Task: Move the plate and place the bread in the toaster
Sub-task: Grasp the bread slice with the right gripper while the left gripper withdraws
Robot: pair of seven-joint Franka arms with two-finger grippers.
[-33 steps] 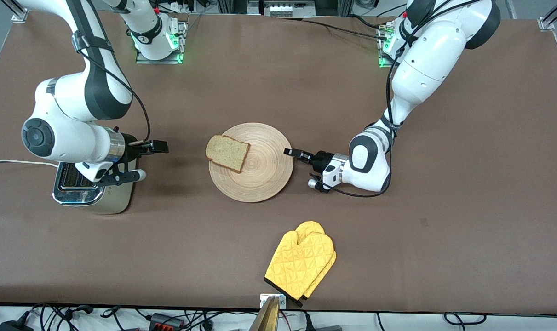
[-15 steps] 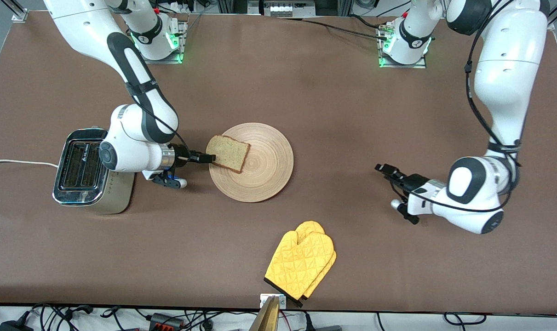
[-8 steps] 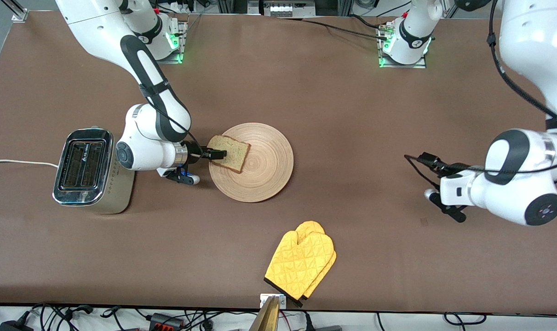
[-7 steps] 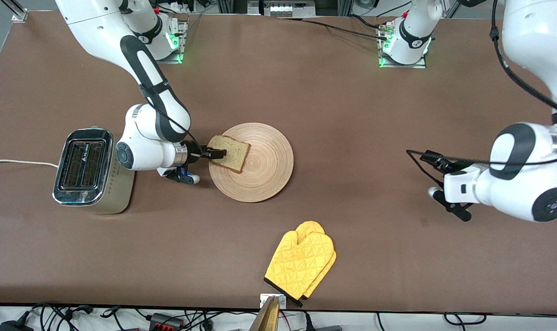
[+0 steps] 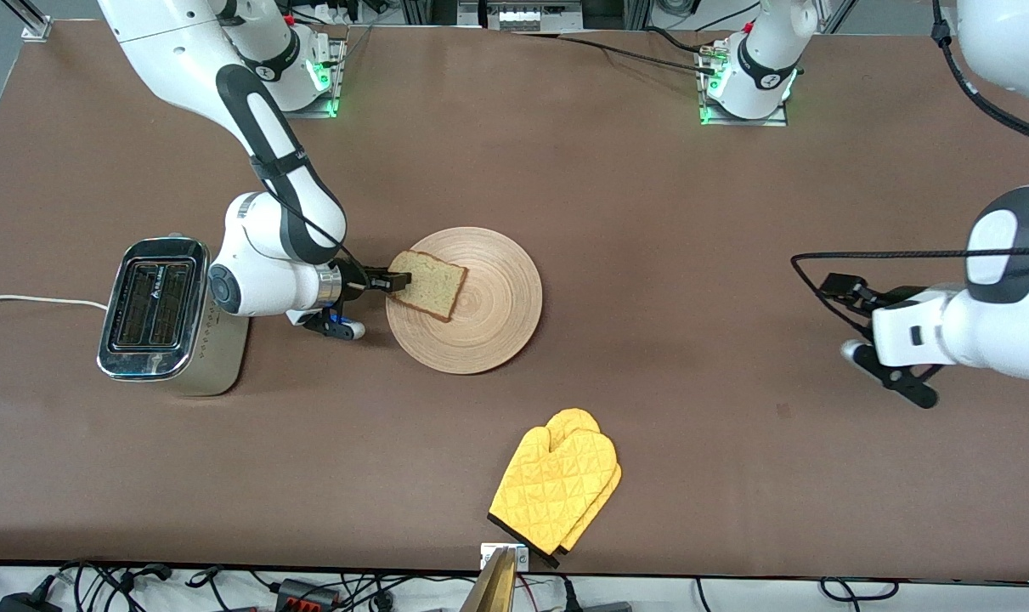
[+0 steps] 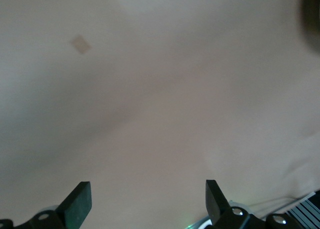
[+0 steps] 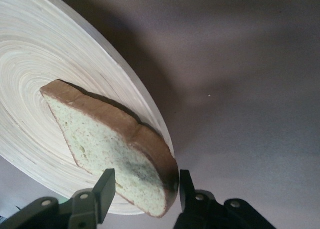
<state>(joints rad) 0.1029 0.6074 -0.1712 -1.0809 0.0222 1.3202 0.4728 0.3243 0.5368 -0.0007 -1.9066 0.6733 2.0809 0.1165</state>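
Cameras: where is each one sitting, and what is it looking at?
Front view: high across the table, facing both arms, plate and toaster.
Left wrist view: on the left arm's wrist, sees bare table and left gripper, open.
Right wrist view: on the right arm's wrist, sees right gripper around the bread.
Shared: bread, plate.

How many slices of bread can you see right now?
1. The bread lies at the plate's edge toward the toaster, between the right gripper's fingers. The toaster's slots look empty.
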